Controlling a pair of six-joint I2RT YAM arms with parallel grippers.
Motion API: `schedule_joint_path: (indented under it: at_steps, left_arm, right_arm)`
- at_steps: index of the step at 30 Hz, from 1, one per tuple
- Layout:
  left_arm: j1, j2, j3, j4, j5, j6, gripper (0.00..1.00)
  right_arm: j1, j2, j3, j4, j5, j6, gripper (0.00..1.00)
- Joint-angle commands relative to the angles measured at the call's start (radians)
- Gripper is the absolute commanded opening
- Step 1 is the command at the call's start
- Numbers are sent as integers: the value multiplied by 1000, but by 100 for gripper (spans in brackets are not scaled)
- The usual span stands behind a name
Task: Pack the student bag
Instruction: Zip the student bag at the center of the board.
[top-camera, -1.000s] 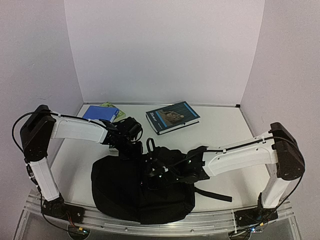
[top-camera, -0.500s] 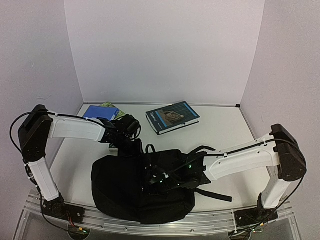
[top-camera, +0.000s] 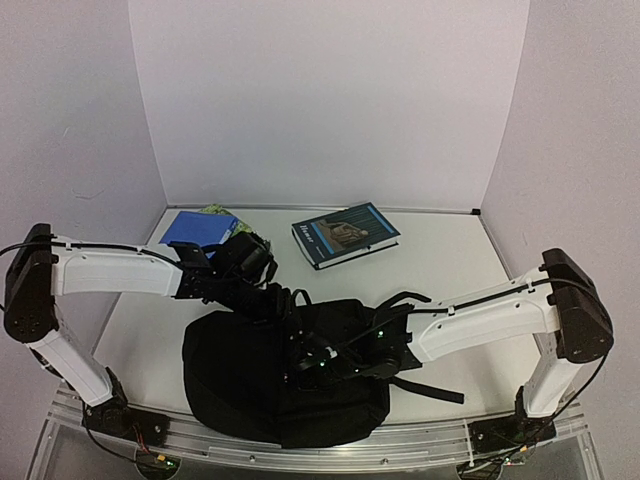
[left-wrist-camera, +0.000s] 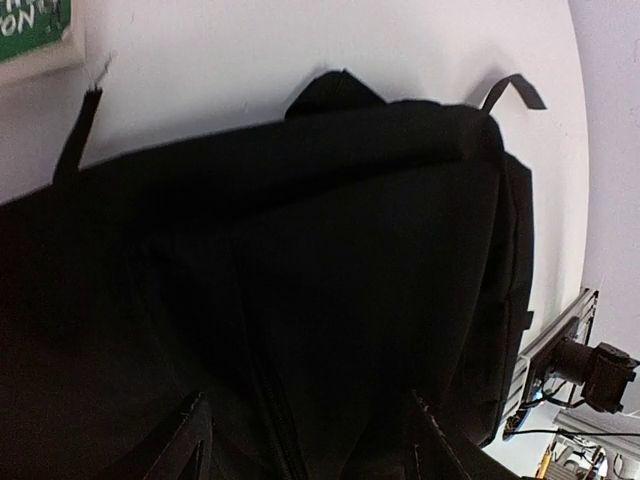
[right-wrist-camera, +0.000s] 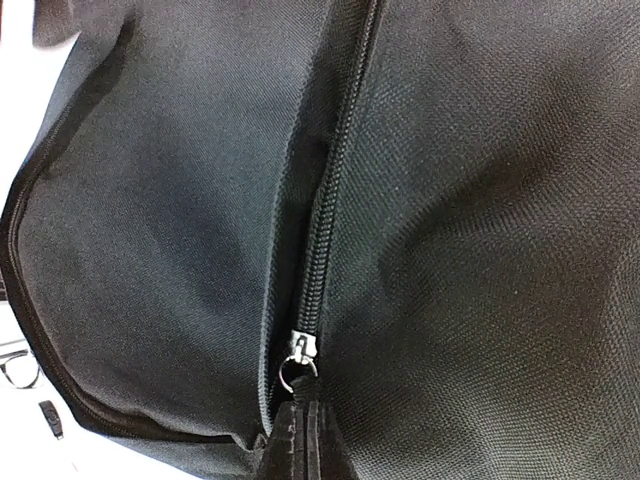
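The student bag, a big black soft backpack, lies flat at the near middle of the table. My left gripper hovers over its far edge, jaws open; in the left wrist view its fingertips stand wide apart above the bag's fabric with nothing between them. My right gripper is down on the bag's middle. In the right wrist view it is shut on the zipper pull, just below the silver slider of a closed zipper.
A dark blue book lies at the back centre. A blue notebook on a green booklet sits at the back left; the corner of another, green book shows in the left wrist view. Loose black straps trail right of the bag.
My left elbow has swung further out to the left. The right gripper slid slightly toward the near left, still pinching the pull.
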Motion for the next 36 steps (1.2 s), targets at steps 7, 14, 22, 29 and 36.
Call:
schedule_joint_path:
  at_steps: [7, 14, 22, 29, 36]
  left_arm:
    - [-52, 74, -2, -9, -4, -63, 38]
    - [-52, 95, -35, 3, -49, -117, 5]
    - [-51, 161, 73, 41, -124, -60, 0]
    - [-12, 246, 181, 118, -115, -11, 0]
    - [66, 265, 163, 239, -19, -4, 0]
  right_arm:
    - [10, -28, 27, -25, 23, 0, 0]
    - [10, -36, 22, -27, 41, 9, 0]
    - [1, -44, 42, -33, 93, -8, 0]
    - [-20, -72, 23, -41, 134, -13, 0]
    - [-37, -112, -18, -46, 157, -12, 0]
